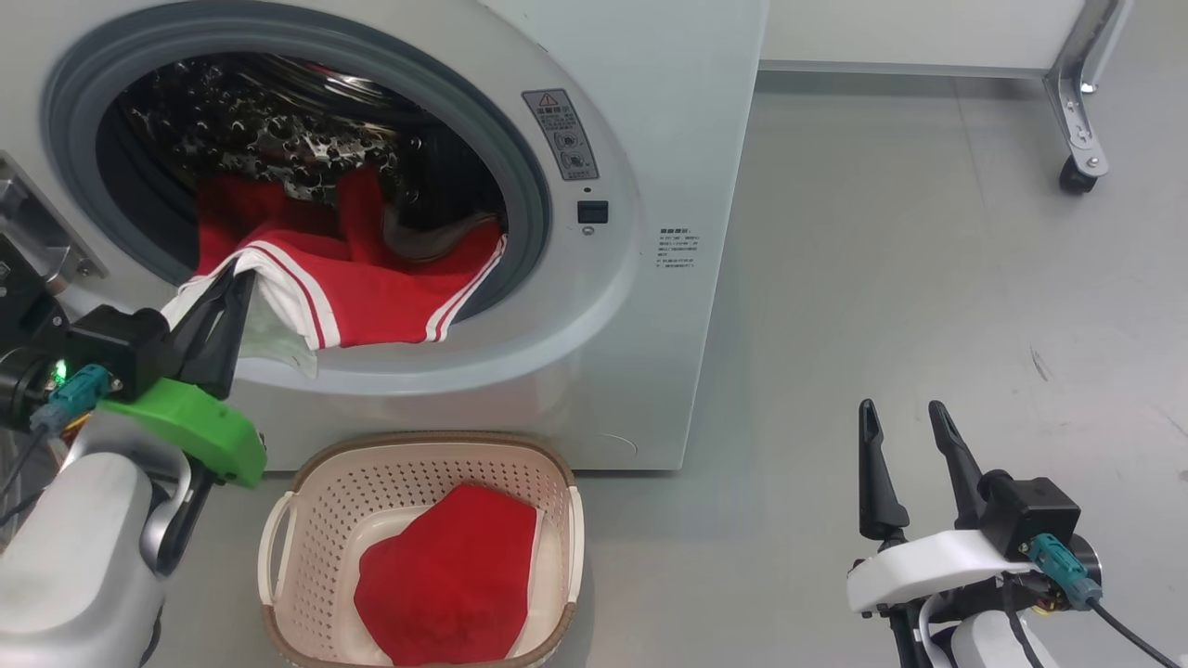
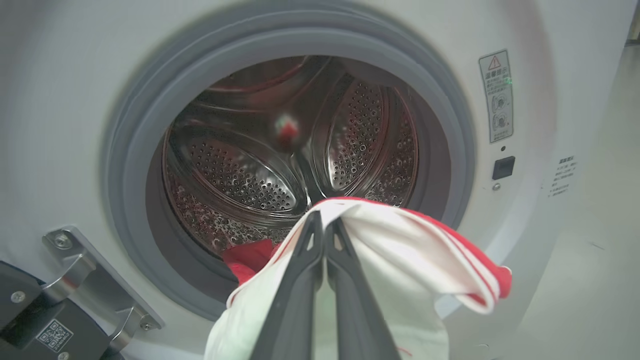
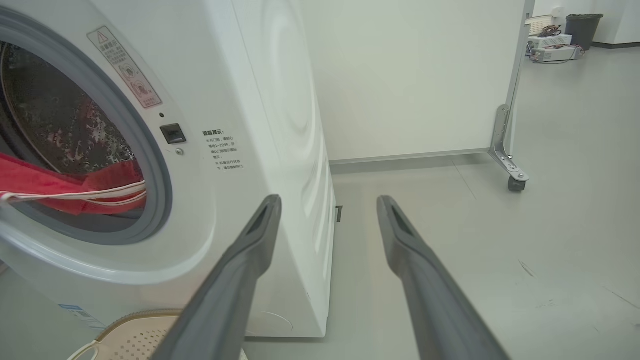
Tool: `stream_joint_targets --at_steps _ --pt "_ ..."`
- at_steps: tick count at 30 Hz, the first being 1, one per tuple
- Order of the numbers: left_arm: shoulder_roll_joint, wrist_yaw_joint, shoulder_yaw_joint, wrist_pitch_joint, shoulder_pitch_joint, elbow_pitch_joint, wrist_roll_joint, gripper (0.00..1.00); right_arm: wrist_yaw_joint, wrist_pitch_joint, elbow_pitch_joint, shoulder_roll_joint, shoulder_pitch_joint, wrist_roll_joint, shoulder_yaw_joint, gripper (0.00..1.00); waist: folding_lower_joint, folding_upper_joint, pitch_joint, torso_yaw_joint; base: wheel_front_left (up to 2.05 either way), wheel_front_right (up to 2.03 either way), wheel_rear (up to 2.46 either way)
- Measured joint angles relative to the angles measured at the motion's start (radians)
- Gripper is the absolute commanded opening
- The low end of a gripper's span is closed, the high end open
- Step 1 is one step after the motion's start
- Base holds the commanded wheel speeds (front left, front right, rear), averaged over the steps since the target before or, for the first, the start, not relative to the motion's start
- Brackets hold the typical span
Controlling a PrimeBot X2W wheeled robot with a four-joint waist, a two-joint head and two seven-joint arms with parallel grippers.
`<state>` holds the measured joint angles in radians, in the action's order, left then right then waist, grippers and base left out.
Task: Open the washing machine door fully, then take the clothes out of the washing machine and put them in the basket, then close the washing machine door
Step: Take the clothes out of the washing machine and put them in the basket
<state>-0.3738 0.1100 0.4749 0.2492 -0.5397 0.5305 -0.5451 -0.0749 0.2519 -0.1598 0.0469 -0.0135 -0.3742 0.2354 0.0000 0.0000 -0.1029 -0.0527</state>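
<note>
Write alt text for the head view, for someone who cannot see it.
The left gripper, shut, pinches a red-and-white garment hanging out of the washing machine. Below, a basket holds another red garment; the right gripper is open.

One big white front-loading washing machine (image 1: 668, 139), with one round grey-gasketed drum mouth (image 1: 524, 167). One small cream perforated plastic basket (image 1: 418, 443) with a brown woven-look rim. Red soft cloth garments (image 1: 371, 288) with white stripe trim: two can be told apart, this one at the drum mouth and another garment (image 1: 455, 575) in the basket (whether the red cloth deeper in the drum is a third cannot be told). Two grippers, the left gripper (image 1: 243, 278) and the right gripper (image 1: 902, 408), each with two long dark fingers (image 1: 871, 473), four in all. One grey warning sticker (image 1: 560, 134), one black square latch socket (image 1: 592, 211), one block of small printed text (image 1: 679, 249). One silver metal hinge bracket (image 2: 95, 270). One black caster wheel (image 1: 1077, 176).
</note>
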Motion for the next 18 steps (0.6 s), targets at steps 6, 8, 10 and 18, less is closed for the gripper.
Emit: stream_joint_targets --at_steps 6,8,10,18 --pt "0.003 -0.024 -0.086 0.0 0.055 -0.152 0.027 0.0 0.012 0.0 0.001 -0.001 0.002 0.001 0.0 1.0 0.0 0.0 0.006 -0.006 0.0 0.0 0.0" --pt "0.007 -0.032 -0.113 0.0 0.063 -0.206 0.042 0.0 0.012 0.0 0.001 -0.001 0.002 0.001 0.0 1.0 0.0 0.0 0.009 -0.007 0.0 0.0 0.0" --pt "0.008 -0.039 -0.143 0.0 0.075 -0.262 0.058 0.0 0.012 0.0 0.001 -0.001 0.003 0.001 0.0 1.0 0.0 0.0 0.012 -0.008 0.0 0.0 0.0" --pt "0.026 -0.052 -0.246 0.003 0.121 -0.469 0.133 0.0 0.022 0.0 0.001 -0.001 0.005 0.001 -0.002 1.0 0.0 0.0 0.021 -0.01 0.0 0.0 0.0"
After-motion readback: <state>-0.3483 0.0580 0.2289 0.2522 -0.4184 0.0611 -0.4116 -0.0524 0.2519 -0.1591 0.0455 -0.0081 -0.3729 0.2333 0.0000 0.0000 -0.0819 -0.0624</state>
